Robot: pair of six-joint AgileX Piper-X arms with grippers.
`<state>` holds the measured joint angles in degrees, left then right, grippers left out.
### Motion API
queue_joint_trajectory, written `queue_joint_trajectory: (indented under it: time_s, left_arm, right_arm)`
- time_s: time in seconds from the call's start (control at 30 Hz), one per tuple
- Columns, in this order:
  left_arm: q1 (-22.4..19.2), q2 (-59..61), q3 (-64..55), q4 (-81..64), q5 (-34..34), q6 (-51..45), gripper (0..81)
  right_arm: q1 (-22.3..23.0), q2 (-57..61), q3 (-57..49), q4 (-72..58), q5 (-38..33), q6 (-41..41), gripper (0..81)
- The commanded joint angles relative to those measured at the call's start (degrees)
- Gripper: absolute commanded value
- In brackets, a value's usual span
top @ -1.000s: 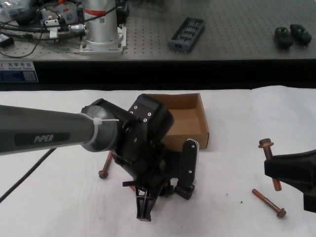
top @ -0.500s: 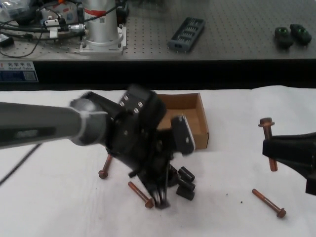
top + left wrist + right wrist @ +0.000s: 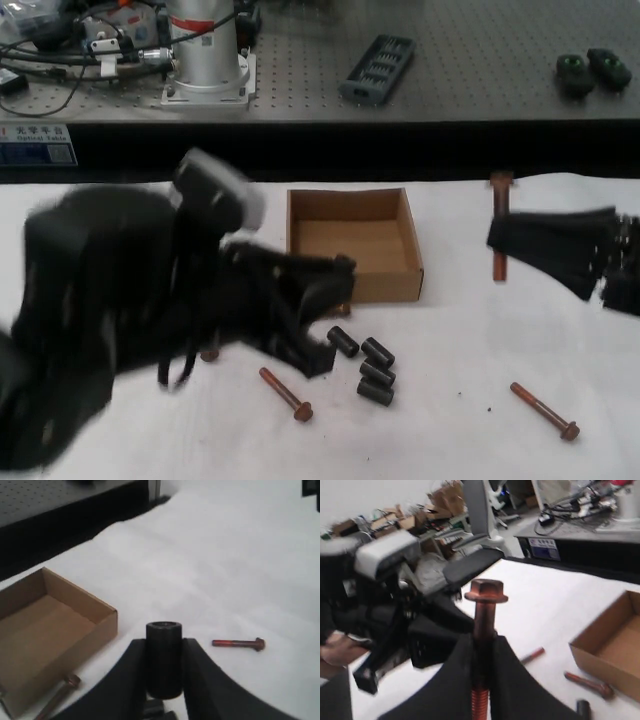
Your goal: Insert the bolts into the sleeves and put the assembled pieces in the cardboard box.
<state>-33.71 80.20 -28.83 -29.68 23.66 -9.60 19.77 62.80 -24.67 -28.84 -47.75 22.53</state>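
Observation:
My left gripper (image 3: pixel 163 652) is shut on a black sleeve (image 3: pixel 163 639), held upright above the white cloth beside the cardboard box (image 3: pixel 107 614). My right gripper (image 3: pixel 481 647) is shut on the shank of a copper bolt (image 3: pixel 486 594), head up. In the high view that bolt (image 3: pixel 499 232) hangs right of the cardboard box (image 3: pixel 412 250), and the left arm (image 3: pixel 120 290) fills the left side. Several loose sleeves (image 3: pixel 375 368) lie in front of the box. One loose bolt (image 3: pixel 287 394) lies left of them and another bolt (image 3: pixel 544 410) lies to the right.
A further bolt (image 3: pixel 61 693) lies against the box's near wall. The box stands open and holds nothing I can see. Behind the cloth runs a dark bench edge with a perforated table (image 3: pixel 450 80), a metal post (image 3: pixel 205 50) and cables.
The left arm has lifted off the sleeve pile and turned as it rose, uncovering the sleeves and a bolt. The right gripper has carried its bolt up and leftward.

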Motion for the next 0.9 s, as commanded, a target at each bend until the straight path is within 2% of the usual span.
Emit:
queue_joint_trajectory:
  time_s: [0.0,0.23,0.37,0.57,0.73,0.87]
  left_arm:
    - [-1.1,-0.6,3.1,-9.8,-1.6,-7.0,8.6]
    - [-7.2,-0.6,10.3,-23.3,-6.4,-16.5,8.6]
    - [-11.5,-0.3,10.2,-24.8,-6.8,-17.2,8.6]
    - [-15.9,1.2,10.2,-24.0,-6.8,-17.2,8.6]
    - [-16.3,1.5,10.2,-24.0,-6.8,-16.4,8.6]
    - [-16.3,1.5,10.2,-23.6,-6.4,-15.9,8.6]
  right_arm:
    - [-0.3,3.5,0.7,-14.2,-1.7,11.6,0.4]
    - [-0.3,12.5,7.4,-41.6,2.5,26.7,0.4]
    - [0.6,18.8,9.4,-52.1,3.5,32.6,0.4]
    - [6.2,25.1,8.3,-53.9,3.5,33.2,0.4]
    - [9.5,25.3,8.2,-53.9,3.5,33.2,0.4]
    - [10.0,25.3,8.2,-53.9,3.5,33.2,0.4]
